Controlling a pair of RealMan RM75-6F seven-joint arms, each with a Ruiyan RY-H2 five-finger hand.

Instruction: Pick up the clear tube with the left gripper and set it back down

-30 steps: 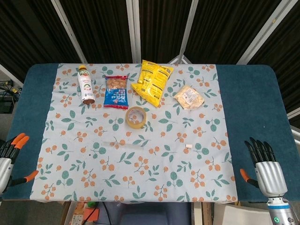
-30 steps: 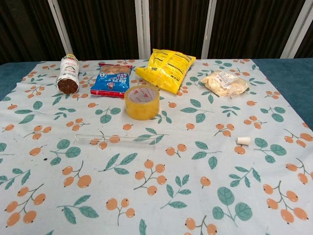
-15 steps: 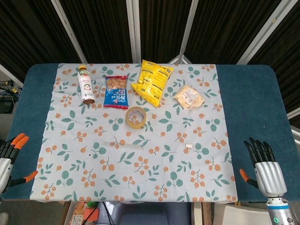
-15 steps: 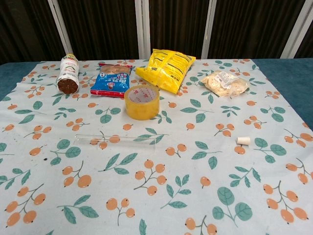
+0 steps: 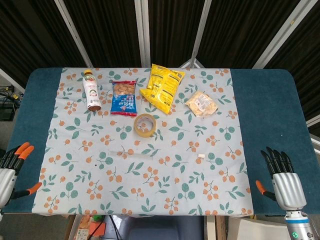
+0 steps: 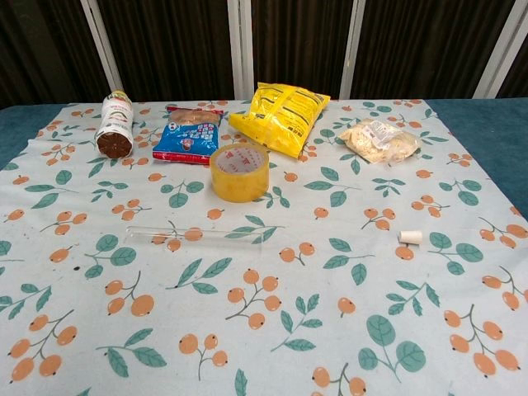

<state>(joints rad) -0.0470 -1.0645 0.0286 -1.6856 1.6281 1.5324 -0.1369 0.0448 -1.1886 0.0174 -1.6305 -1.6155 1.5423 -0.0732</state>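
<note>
Yellow chip bag (image 6: 280,114); leaf-and-orange-berry patterned tablecloth (image 6: 346,330)

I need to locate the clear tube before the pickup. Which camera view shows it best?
The chest view: the clear tube lies large and fully outlined on the cloth. In the head view it is only a faint thin line.
</note>
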